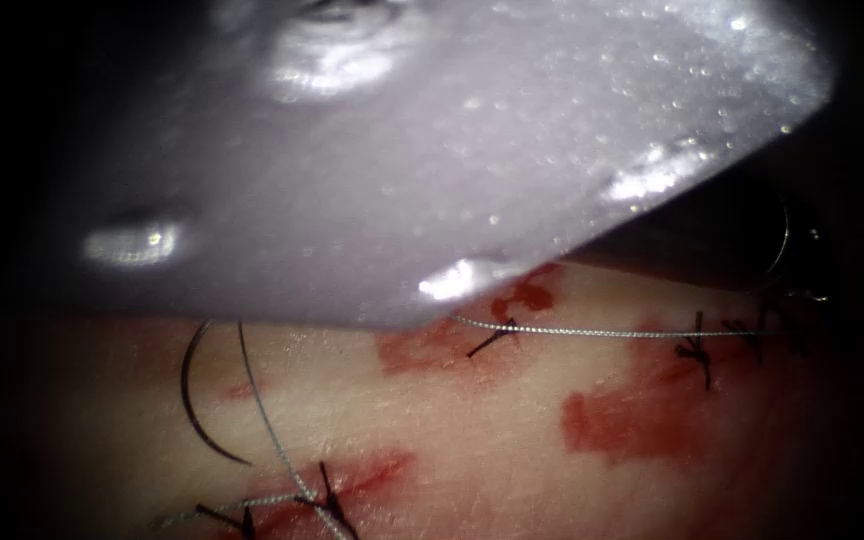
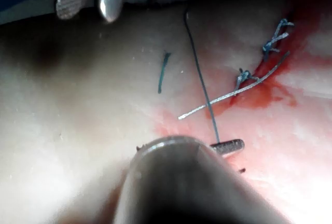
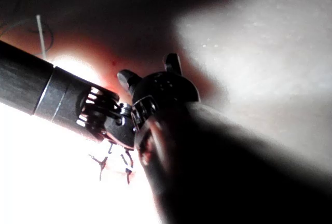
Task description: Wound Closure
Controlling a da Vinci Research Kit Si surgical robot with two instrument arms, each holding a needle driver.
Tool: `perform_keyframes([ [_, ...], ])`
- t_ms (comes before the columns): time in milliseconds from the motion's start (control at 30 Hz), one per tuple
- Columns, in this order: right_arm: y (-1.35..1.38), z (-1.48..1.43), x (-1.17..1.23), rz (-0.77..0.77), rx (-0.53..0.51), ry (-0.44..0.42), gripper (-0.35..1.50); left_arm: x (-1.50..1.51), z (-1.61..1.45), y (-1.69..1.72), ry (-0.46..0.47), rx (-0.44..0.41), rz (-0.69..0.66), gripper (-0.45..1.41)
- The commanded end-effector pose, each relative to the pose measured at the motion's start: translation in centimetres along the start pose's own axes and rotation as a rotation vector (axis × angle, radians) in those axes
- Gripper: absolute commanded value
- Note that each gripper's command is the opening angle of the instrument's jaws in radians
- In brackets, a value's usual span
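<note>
The thin dark curved steel needle [image 1: 192, 392] lies loose on the pale pork tissue [image 1: 472, 440], just up and left of the dark-ended knot [image 1: 324, 492], with neither tool holding it. The grey braided thread [image 1: 270, 430] runs beside the needle down to that knot. Right tool [image 2: 93, 7] has its jaws spread wide, gripping nothing. The thread reaches the left tool [image 2: 228, 147], but I honestly can't tell if it's gripped.
</note>
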State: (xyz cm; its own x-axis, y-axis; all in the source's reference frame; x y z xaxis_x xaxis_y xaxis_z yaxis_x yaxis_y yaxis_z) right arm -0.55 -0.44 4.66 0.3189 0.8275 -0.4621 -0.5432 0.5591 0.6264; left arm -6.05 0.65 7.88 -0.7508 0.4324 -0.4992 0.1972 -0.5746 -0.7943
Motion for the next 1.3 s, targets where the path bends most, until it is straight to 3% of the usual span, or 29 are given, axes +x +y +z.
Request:
perform_keyframes([
  [33,-0.04,0.09,0.0,0.0,0.004,0.001,1.13,0.0,0.05,-0.06,-0.003,0.0,0.002,0.47],
  [133,-0.05,0.1,-0.01,-0.003,0.008,0.001,1.11,-0.01,0.06,-0.05,-0.01,-0.009,-0.019,-0.45],
  [400,-0.06,0.11,-0.02,-0.001,0.024,-0.002,1.1,-0.01,0.04,-0.04,-0.028,-0.039,-0.081,-0.45],
  [733,-0.09,0.11,0.06,-0.043,0.105,-0.013,1.03,0.16,-0.5,-0.13,0.081,0.055,-0.103,-0.45],
  [900,-0.14,0.12,0.03,-0.079,0.141,0.01,1.05,-0.04,-0.71,-0.13,0.095,0.066,-0.116,-0.45],
  [1100,-0.14,0.19,-0.07,-0.102,0.104,-0.017,1.08,-0.43,-0.88,0.09,0.098,0.073,-0.133,-0.45],
  [1300,-0.29,0.41,-0.23,-0.102,0.095,-0.004,1.08,-0.95,-1.22,0.55,0.134,0.102,-0.166,-0.45],
])
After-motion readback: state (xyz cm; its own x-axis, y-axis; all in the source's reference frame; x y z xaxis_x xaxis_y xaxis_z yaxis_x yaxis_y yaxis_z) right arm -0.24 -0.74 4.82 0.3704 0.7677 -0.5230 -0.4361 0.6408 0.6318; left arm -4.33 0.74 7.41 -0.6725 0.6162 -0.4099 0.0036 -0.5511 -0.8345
